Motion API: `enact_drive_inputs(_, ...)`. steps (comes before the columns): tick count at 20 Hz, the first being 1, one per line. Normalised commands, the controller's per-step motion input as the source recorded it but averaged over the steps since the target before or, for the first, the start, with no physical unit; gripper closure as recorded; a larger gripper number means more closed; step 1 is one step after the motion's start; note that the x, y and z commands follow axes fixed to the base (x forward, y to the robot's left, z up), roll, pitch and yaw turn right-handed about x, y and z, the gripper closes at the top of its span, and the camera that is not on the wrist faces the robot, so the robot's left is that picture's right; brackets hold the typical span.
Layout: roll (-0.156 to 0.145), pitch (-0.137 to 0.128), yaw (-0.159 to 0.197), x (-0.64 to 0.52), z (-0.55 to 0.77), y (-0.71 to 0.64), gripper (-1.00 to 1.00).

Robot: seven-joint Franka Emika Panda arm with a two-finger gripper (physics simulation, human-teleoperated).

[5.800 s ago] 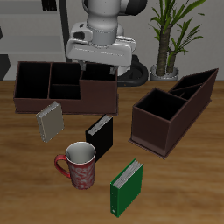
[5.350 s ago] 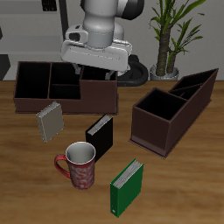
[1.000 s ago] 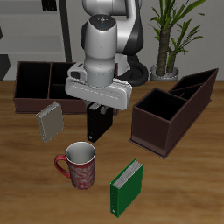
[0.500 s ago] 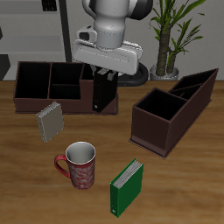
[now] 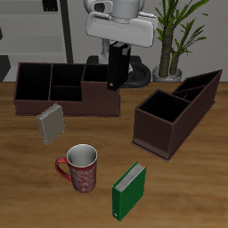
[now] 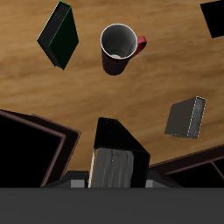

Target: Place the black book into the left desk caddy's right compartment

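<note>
My gripper (image 5: pixel 118 51) is shut on the black book (image 5: pixel 117 69) and holds it upright, well above the table, over the back caddy's end. In the wrist view the black book (image 6: pixel 118 150) hangs straight below the gripper (image 6: pixel 114 172). The left desk caddy (image 5: pixel 157 134) is a dark brown box with open compartments, set at an angle beside the held book and nearer the table's front edge. It is apart from the book. Part of its rim (image 6: pixel 61 144) shows in the wrist view.
A second dark caddy (image 5: pixel 53 109) stands at the back. A grey book (image 5: pixel 51 123) stands before it, a red mug (image 5: pixel 80 167) is nearer the front, and a green book (image 5: pixel 128 191) stands near the front edge. A potted plant (image 5: pixel 171 36) is behind the table.
The gripper came down on the black book on the table, shut on it and lifted it. In the last half second it has carried the book higher and toward the left caddy's side.
</note>
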Motion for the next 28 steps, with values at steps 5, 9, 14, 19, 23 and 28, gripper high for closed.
enact_drive_inputs(5,0.025,-0.025,0.034,-0.25,0.25,0.33,1.0)
enact_drive_inputs(9,-0.001,-0.006,0.022,-0.06,0.2,0.15,1.0)
enact_drive_inputs(14,0.019,-0.032,0.024,-0.15,0.28,0.22,1.0)
enact_drive_inputs(19,0.032,-0.034,0.025,-0.17,0.32,0.3,1.0)
enact_drive_inputs(23,0.049,-0.012,0.042,-0.08,0.14,0.42,1.0)
enact_drive_inputs(28,0.014,0.012,0.019,0.13,0.03,0.34,1.0)
